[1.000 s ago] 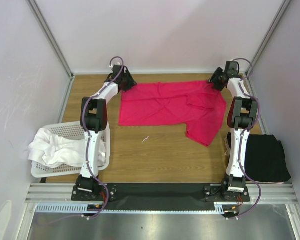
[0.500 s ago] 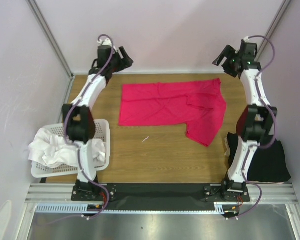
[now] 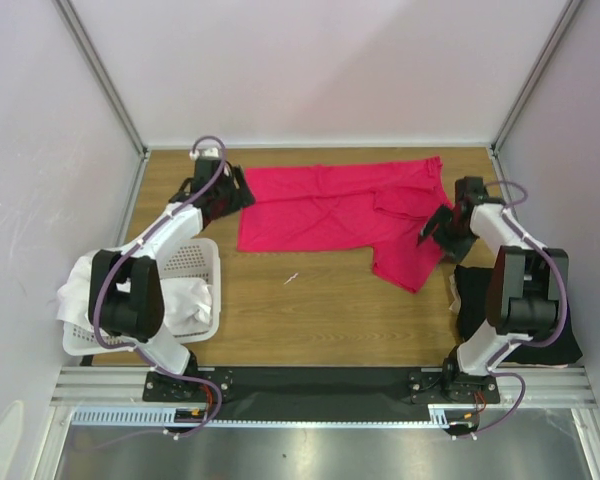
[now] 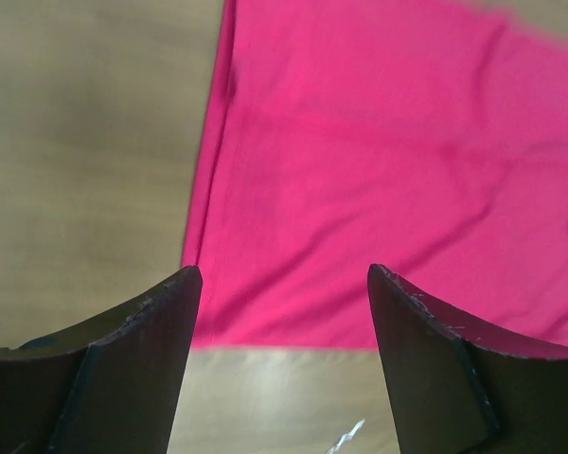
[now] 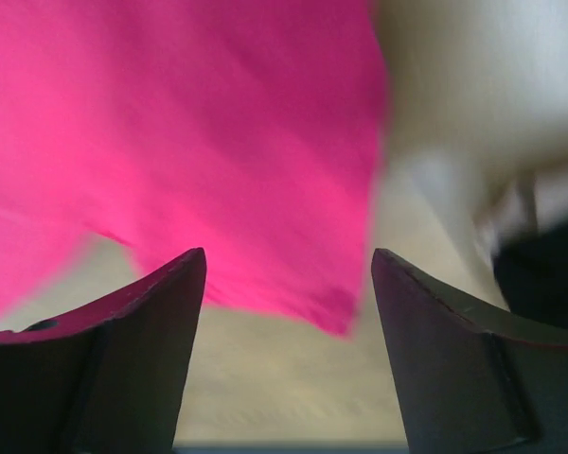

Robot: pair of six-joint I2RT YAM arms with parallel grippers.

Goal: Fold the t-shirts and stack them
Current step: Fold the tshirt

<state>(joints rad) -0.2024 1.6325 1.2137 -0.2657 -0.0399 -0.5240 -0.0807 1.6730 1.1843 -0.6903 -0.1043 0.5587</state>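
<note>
Left claw point(image 3: 240, 194) and right claw point(image 3: 435, 229) are raised, agape, flanking the crimson t-shirt point(image 3: 325, 208).

So the pink t-shirt point(image 3: 330, 210) is seen spread across the far half of the worktop point(image 3: 310, 320), with the left tool point(image 3: 234, 196) right at its left edge and the right tool point(image 3: 433, 229) over its right-hand flap. White shirts point(image 3: 85, 295) are piled in the basket point(image 3: 202, 258) at the left, and a black t-shirt point(image 3: 528, 318) is laid beside the right arm's base.

The right arm point(image 3: 525, 290) covers much of the black t-shirt point(image 3: 558, 346) at near right. The right wrist view is blurred. A pale scrap point(image 3: 292, 278) lies mid-table, too small to identify.
</note>
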